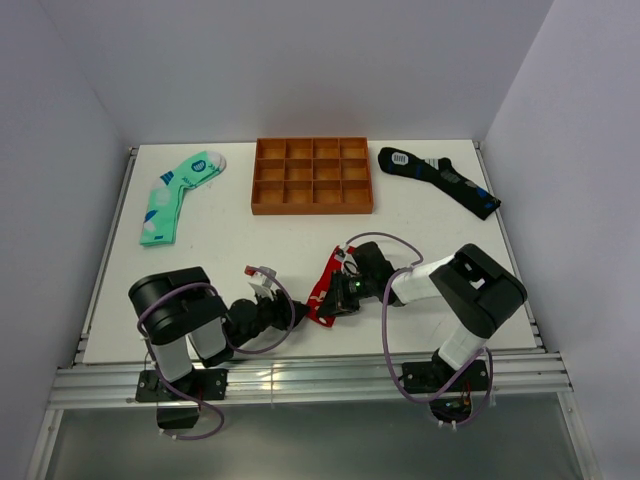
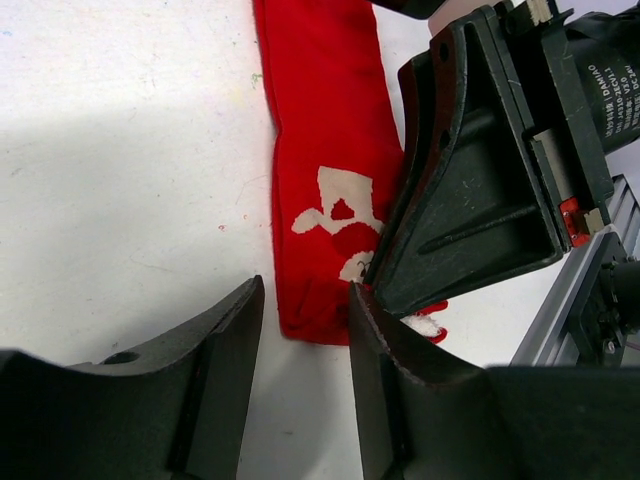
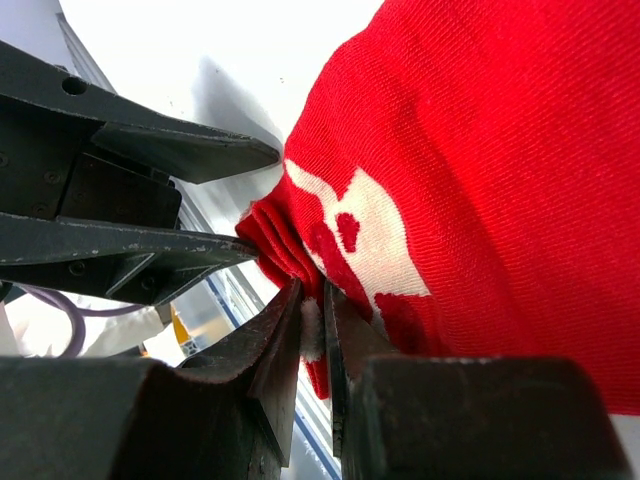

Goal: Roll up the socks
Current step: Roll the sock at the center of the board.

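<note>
— While the red sock (image 1: 322,295) is pinched at one end, how should the roll be started well?

— Toward six o'clock on the bench (image 1: 230,250) the sock is laid out flat, its length running roughly toward twelve. A small fold at its near end is clamped between the right fingers (image 3: 292,310), which are drawn almost together on the fabric. The left fingers (image 2: 245,320) are held about half open at that same end, with nothing gripped; the hem is seen just ahead of the gap.

— So what is called for?

— It is judged that the hem should be taken square by the left fingers, beside the right pair, so that both corners are turned together. A tight first turn should be made with the cloth taut, or a loose, skewed roll is likely. Crowding is a risk, since the two sets of fingers are nearly touching.

— And what is found around it?

— At twelve o'clock a wooden compartment tray (image 1: 312,176) is set; at ten the mint-green sock (image 1: 178,195), at two the black sock (image 1: 440,180), both well apart from the work. The white bench is bounded by plain pale walls, with a metal rail (image 1: 300,380) along its six o'clock edge.
</note>
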Robot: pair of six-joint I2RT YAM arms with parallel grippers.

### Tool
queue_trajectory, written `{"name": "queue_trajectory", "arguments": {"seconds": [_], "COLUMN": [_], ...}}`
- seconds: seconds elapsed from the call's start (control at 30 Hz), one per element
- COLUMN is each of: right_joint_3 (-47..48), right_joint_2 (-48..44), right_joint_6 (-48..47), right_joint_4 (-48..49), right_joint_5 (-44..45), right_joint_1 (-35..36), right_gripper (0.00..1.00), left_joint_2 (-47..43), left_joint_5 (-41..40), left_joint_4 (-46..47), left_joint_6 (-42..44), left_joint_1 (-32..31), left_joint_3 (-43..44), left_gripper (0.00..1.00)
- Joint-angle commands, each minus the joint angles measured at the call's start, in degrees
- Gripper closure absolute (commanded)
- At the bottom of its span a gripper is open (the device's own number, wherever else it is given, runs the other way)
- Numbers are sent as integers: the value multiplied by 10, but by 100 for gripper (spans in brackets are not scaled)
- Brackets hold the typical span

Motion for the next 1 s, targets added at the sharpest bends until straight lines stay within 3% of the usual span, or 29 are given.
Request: {"name": "queue_trajectory", "arguments": {"seconds": [0.0, 0.27, 0.5, 0.97], "right_joint_3": [6, 4, 3, 4], "right_joint_2": [12, 10, 12, 6], "right_joint_6": [-25, -31, -35, -38], "right_joint_4": [-41, -45, -49, -56], "right_joint_5": [27, 31, 35, 46], "right_joint_1": [-6, -6, -6, -6], "right_gripper": [79, 79, 79, 78], "left_joint_2": [-9, -43, -55, -59], "left_joint_5": [-11, -23, -22, -24], "left_joint_4": [-29, -139, -174, -253], "left_joint_6": [9, 11, 8, 6], "left_joint_1": [0, 0, 0, 0], "left_joint_3": [-24, 12, 30, 64], "left_gripper": [55, 59, 56, 73]}}
